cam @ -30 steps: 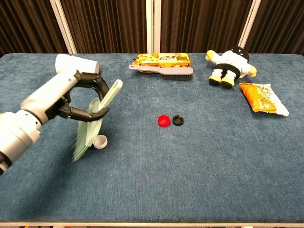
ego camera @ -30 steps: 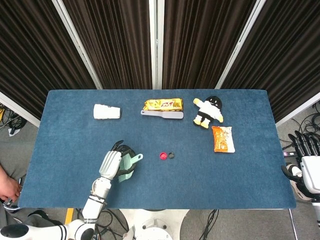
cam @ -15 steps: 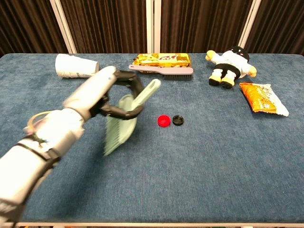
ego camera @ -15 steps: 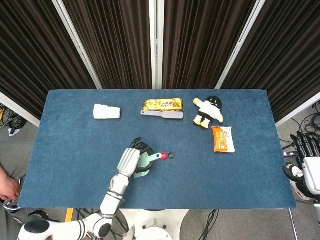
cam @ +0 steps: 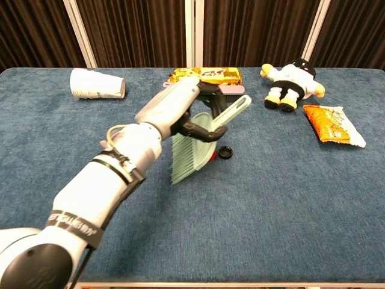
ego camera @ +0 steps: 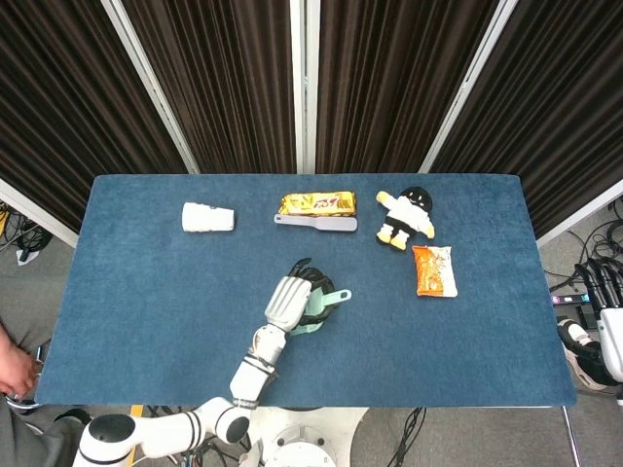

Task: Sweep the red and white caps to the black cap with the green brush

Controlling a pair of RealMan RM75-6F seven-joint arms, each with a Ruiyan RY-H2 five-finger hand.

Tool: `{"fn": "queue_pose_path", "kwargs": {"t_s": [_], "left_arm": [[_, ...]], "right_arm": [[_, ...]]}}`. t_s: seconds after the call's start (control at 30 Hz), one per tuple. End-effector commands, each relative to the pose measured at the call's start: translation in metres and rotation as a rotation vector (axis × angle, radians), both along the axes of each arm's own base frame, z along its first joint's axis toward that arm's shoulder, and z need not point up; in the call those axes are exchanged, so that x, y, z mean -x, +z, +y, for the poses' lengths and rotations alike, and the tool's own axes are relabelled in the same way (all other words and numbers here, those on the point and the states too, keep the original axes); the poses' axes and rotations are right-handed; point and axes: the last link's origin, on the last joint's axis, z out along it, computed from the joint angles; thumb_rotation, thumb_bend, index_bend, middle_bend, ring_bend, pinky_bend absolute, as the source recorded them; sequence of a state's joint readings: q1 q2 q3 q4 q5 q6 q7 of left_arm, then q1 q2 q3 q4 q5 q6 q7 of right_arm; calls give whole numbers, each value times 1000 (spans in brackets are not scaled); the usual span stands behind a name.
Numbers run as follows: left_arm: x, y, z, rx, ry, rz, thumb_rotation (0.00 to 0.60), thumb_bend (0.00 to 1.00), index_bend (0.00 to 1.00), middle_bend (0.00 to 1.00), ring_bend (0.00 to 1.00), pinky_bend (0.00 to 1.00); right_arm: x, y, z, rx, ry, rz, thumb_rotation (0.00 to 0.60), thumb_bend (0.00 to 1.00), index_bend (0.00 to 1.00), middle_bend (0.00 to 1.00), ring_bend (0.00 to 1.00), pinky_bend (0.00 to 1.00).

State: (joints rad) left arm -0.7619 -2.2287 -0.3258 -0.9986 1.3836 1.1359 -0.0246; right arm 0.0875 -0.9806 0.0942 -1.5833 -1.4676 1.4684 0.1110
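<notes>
Left hand [cam: 180, 108]: clamped on the brush [cam: 198, 141], bristles down to push caps.
Black cap [cam: 225, 152]: just right of the bristles.
Red cap [cam: 213, 158]: mostly hidden behind the bristles.
White cap: possibly behind the brush, unseen.
Right hand [ego camera: 608, 311]: at the frame edge, state unclear.

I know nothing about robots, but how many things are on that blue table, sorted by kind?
Brushes: 2, a green brush held in the left hand and a grey brush
Caps in sight: 2, a black cap and a red cap
Snack packets: 2, a yellow packet and an orange packet
White cup: 1
Plush toy: 1
Total: 8
</notes>
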Motion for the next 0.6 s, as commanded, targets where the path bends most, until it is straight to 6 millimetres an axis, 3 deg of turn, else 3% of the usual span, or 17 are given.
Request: {"fn": "queue_pose_path", "kwargs": {"t_s": [0.03, 0.4, 0.5, 0.6], "left_arm": [[-9, -6, 4, 7, -12, 11, 600, 457, 525, 547, 303, 121], [-36, -12, 17, 42, -31, 3, 600, 458, 525, 547, 303, 120], [-33, -8, 20, 20, -17, -14, 600, 458, 525, 547, 303, 120], [-20, 10, 28, -2, -21, -35, 600, 459, 526, 547, 303, 120]], "right_arm": [[1, 1, 1, 2, -3, 0, 600, 158, 0, 12, 0, 0], [4, 3, 4, 16, -15, 3, 600, 157, 0, 12, 0, 0], [4, 5, 5, 21, -14, 2, 600, 157, 0, 13, 0, 0], [3, 6, 5, 25, -11, 0, 600, 158, 0, 13, 0, 0]]}}
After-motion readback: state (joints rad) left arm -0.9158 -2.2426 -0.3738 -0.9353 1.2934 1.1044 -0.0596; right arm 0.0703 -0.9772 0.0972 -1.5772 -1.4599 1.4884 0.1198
